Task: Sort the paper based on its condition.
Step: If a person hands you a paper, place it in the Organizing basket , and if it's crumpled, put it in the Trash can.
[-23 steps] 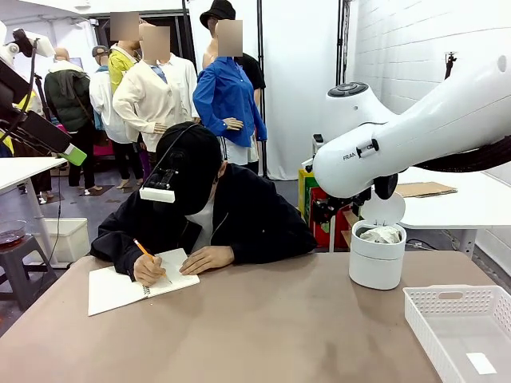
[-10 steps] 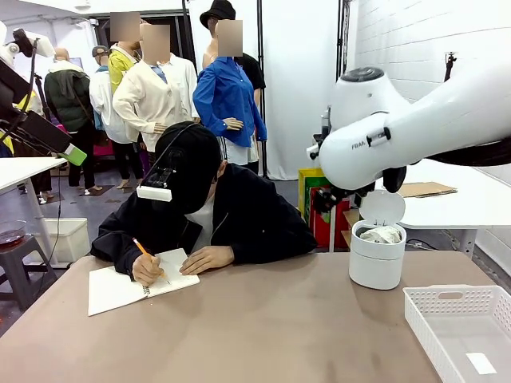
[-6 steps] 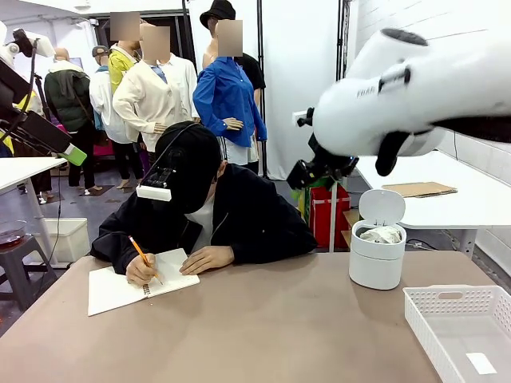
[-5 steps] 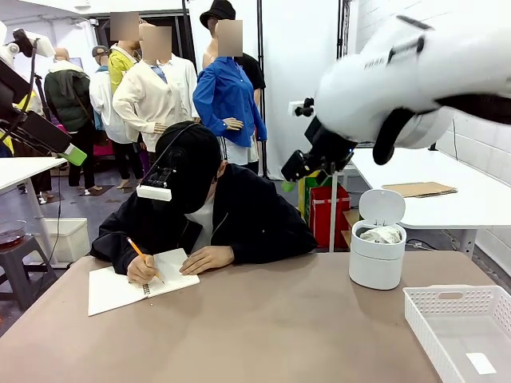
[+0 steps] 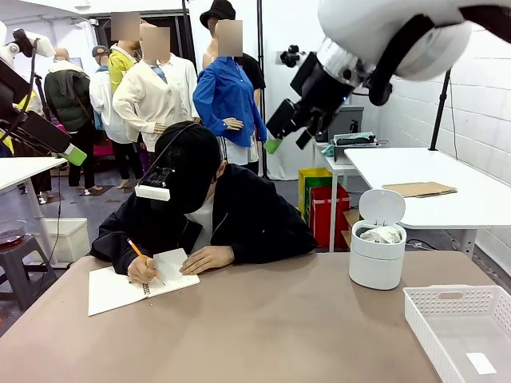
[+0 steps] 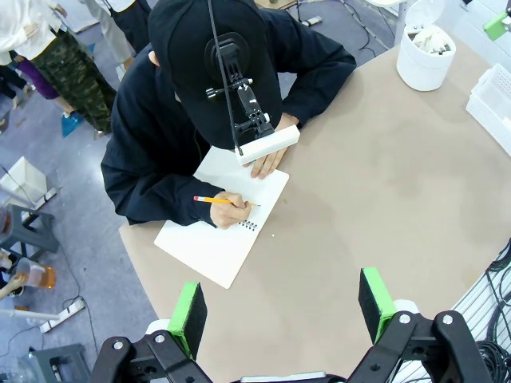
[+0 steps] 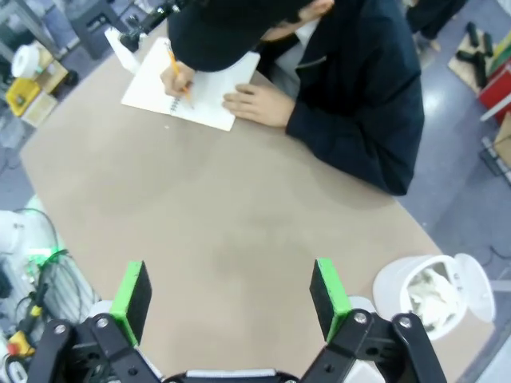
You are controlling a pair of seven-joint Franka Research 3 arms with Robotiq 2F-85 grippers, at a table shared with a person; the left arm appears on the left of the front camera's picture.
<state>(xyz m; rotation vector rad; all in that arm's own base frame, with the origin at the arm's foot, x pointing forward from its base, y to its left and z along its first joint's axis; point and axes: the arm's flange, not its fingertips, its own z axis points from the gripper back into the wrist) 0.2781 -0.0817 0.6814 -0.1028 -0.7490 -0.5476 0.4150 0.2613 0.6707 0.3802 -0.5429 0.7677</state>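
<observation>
Paper (image 5: pixel 382 234) sits crumpled inside the white bin (image 5: pixel 376 267), whose lid stands flipped up; right gripper (image 5: pixel 281 128) hangs high above the table, up and left of the bin, jaws spread wide and empty; left gripper (image 6: pixel 281 308) hovers high over the table, far from the bin, jaws likewise wide apart, holding nothing.

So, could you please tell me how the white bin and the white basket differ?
The bin is round, solid-walled, with a raised lid; the basket is rectangular, perforated, lidless. The bin holds crumpled paper; the basket holds one small flat white slip. Both are white and stand on the table.
</observation>
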